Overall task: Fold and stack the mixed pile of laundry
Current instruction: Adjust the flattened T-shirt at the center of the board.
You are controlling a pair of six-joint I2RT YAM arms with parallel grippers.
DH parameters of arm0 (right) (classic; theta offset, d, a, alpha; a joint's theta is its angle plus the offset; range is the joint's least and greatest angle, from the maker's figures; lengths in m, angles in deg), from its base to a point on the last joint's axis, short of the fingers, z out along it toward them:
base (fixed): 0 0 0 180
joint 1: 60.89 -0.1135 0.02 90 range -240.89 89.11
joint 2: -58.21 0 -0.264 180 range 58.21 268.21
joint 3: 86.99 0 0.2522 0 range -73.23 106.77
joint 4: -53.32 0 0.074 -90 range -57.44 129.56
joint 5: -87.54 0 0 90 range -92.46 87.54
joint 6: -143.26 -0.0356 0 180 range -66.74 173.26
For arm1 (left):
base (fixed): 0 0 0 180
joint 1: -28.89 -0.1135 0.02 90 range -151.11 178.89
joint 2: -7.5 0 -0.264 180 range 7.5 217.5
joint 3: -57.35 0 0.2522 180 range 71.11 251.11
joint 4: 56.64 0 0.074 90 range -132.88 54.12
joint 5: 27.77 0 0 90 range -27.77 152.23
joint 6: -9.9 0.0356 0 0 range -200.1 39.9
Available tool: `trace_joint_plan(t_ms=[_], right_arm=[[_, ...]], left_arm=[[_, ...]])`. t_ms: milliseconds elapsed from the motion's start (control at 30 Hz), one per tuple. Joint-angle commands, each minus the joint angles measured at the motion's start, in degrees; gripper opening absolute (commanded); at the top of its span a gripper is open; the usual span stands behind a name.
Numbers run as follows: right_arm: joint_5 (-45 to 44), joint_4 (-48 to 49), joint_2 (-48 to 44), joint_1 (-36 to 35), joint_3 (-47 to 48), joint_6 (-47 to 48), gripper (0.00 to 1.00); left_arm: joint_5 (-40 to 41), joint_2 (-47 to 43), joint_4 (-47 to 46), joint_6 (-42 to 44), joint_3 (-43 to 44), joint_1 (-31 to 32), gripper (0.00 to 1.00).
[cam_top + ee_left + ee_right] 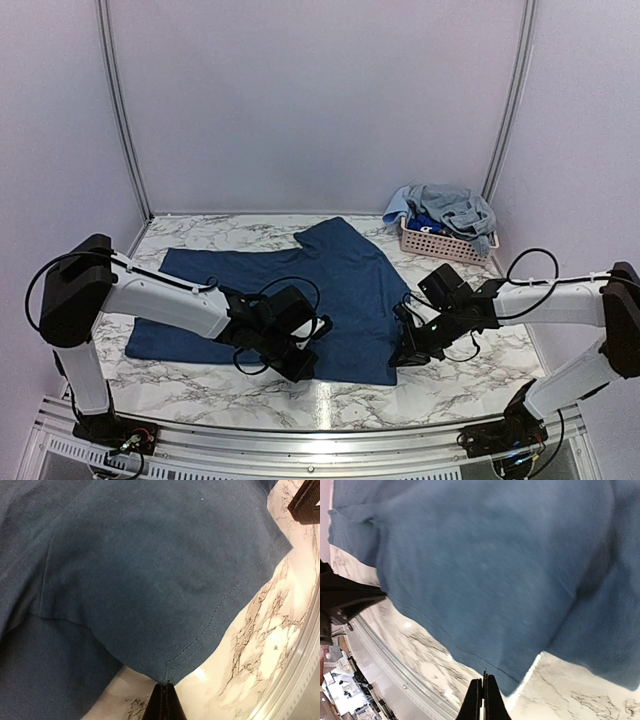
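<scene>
On the table (250, 395): one navy shirt (330, 290).

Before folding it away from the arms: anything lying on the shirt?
Nothing visible. The navy shirt lies bare on the marble table; the pink basket stands off its far right corner. Left gripper is shut on its near hem; right gripper is shut but empty, above the cloth by the near right corner.

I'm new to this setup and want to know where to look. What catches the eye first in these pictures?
A navy shirt lies spread across the middle of the marble table. The left tool is closed on its near hem; the right tool is closed on nothing, by the near right corner. At the far right corner, a pink basket holds a heap of blue garments.
</scene>
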Motion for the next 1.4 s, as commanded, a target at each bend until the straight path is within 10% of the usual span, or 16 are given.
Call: trace_joint_plan(t_ms=[0,367,467,900,1367], right_arm=[[-1.80,-1.81,-0.49,-0.48,4.75,1.40,0.00],[-3.72,-8.64,0.36,0.47,10.31,2.38,0.01],[-1.65,-8.77,-1.66,0.08,5.31,0.81,0.19],[-7.84,-6.98,2.26,-7.42,3.75,-3.94,0.35],[-15.22,-8.97,9.72,-12.47,8.15,-6.33,0.31]], left_arm=[[2.89,-3.42,2.02,1.88,1.92,-0.15,0.00],[2.43,-7.23,1.28,2.62,3.43,-4.13,0.00],[1.07,-5.93,1.28,3.09,4.00,-4.20,0.00],[-1.65,-3.29,1.04,4.00,3.19,-3.31,0.00],[-1.04,-3.18,-0.36,4.01,1.93,-2.01,0.00]])
